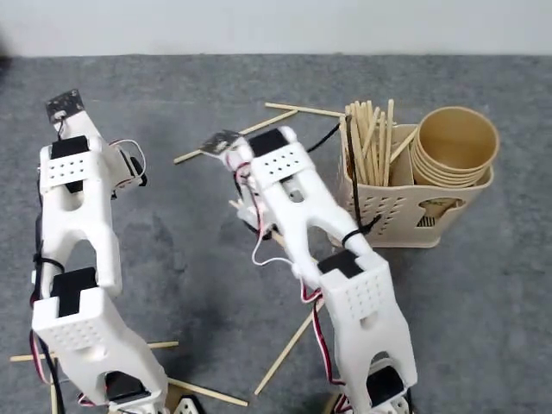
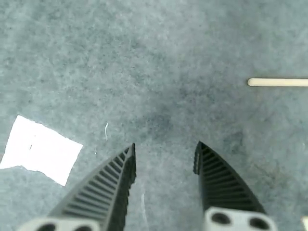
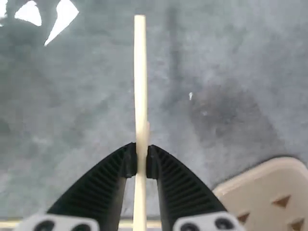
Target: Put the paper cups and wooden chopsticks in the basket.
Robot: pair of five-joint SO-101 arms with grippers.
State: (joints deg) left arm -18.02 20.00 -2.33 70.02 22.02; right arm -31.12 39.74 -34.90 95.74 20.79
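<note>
We find the right gripper closed on a chopstick. Its two ribbed fingers press the stick from both sides at their tips, with no gap beyond the stick's own width. The stick runs straight out ahead of the fingers and also passes back between them toward the wrist. We cannot tell whether it lies on the mat or is raised off it. A corner of the basket sits close beside this gripper.

We find the left gripper parted to a moderate gap, holding nothing. Its fingers touch no object, and bare mat shows between them. A white scrap lies on the mat beside one finger. The end of a second chopstick lies farther off, apart from both fingers.

In the high view, the basket stands upright on the mat, just beside the right arm. A stack of cups fills one compartment, and a bundle of sticks stands in the other. Loose sticks lie on the mat near the arm bases. Another loose stick lies just behind the basket. The left arm stands well apart from the basket.
</note>
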